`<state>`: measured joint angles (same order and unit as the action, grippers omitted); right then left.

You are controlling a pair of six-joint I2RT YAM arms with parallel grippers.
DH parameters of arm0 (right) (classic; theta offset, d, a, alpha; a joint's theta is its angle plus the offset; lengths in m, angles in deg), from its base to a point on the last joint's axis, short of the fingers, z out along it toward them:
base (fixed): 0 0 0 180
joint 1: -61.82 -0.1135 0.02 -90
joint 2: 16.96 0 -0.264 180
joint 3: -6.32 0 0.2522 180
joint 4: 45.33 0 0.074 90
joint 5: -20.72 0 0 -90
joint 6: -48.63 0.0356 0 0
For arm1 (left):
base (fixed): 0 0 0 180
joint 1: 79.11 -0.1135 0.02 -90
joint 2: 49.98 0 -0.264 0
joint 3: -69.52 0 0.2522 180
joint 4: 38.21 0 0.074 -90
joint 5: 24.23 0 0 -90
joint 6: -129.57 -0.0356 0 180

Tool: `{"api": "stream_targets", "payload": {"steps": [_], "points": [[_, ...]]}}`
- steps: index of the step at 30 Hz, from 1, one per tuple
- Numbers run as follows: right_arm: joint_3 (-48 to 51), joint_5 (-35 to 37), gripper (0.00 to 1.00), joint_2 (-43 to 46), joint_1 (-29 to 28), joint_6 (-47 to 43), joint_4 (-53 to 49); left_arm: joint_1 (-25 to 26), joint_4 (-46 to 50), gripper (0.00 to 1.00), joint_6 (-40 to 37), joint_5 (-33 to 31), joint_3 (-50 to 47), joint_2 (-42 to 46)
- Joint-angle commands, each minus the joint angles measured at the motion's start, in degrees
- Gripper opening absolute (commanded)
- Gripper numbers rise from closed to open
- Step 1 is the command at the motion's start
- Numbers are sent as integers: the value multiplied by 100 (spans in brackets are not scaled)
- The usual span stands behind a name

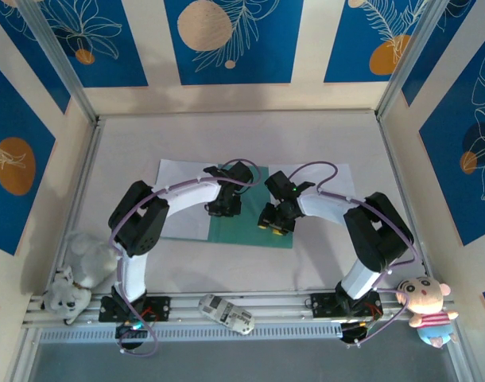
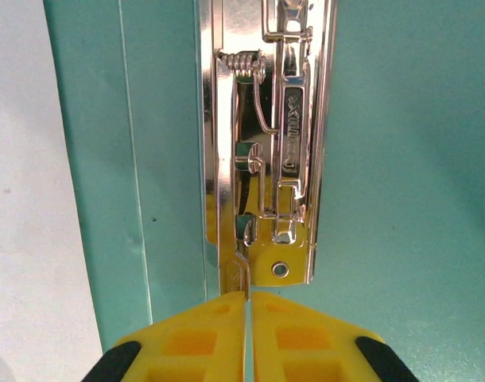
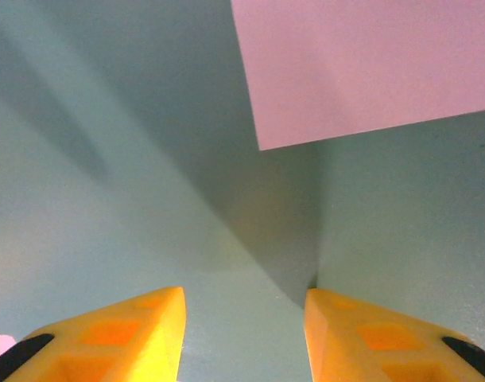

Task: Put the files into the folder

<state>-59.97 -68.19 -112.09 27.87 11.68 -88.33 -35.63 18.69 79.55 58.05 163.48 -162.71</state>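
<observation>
Files [image 1: 187,223] — thin white paper sheets either side of the silver metal clip [image 2: 286,159] of the open teal card folder [image 1: 250,235]; not yet clipped, we judge. Left gripper [image 2: 249,306] closed at the clip's end — right gripper [image 3: 244,306] half-open, empty.

The left arm [image 1: 139,227] and right arm [image 1: 374,235] rise from their bases, elbows out, forearms bent inward toward each other. The left gripper [image 2: 249,296] points down, yellow fingers all but touching. Just beside it, the right gripper [image 3: 244,306] also points down — fingers well apart.
</observation>
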Motion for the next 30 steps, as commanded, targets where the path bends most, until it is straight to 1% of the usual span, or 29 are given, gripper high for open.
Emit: {"api": "stream_targets", "payload": {"steps": [1, 3, 6, 16, 30], "points": [[-175, -66, 45, -145, -23, -4, -74, -56, 214, 12, 11, 50, 69, -83], [-189, -56, 44, -162, -23, -23, -91, -59, 288, 18, -29, -53, 106, -33], [-163, -55, 45, -155, -16, -6, -97, -71, 392, 21, -100, -200, 175, 6], [-127, -58, 45, -116, -15, -8, -127, -131, 333, 20, -195, -160, 189, -44], [-103, -60, 45, -91, -21, -6, -148, -199, 191, 20, -332, 111, 231, -175]]}}
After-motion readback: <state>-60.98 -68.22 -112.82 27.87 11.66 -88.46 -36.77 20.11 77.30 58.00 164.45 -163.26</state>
